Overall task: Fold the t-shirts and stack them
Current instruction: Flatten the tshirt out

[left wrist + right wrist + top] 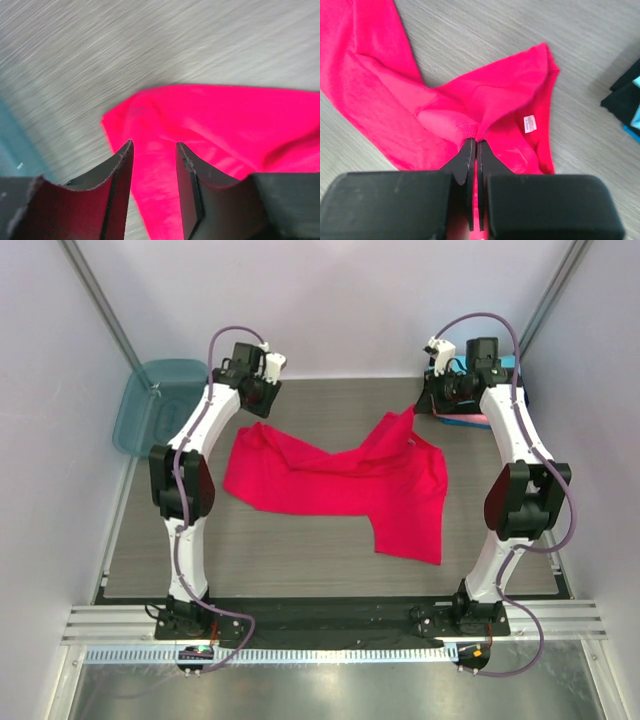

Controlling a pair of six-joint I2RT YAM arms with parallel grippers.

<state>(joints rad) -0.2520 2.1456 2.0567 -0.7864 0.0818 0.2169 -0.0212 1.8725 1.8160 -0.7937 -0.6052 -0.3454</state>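
We work on a grey table (pixel 300 560), and across its far half sprawls the red t-shirt (pixel 340 485), crumpled and twisted through the middle, with one part trailing toward us on the right. The teal bin (pixel 150 405) sits at the far left corner by the wall, and the folded t-shirts (pixel 472 420) lie at the far right corner, just beside the right arm's wrist. Our right gripper (pixel 476 142) is pressed together on a raised fold of the red cloth near its far right edge. Our left gripper (pixel 154 145) stands spread above the shirt's far left corner, holding nothing. We judge the step in hand to be spreading the shirt flat before any fold. The left claw should close on that corner right at the hem, then both should lift and draw apart until the twist falls out. The bare tabletop toward us gives the most room to lay it down, while the far edge is tight, with bin and stack close to either wrist. A small white label (pixel 530 123) lies face up beside the pinch, which suggests the shirt's inside is showing there.
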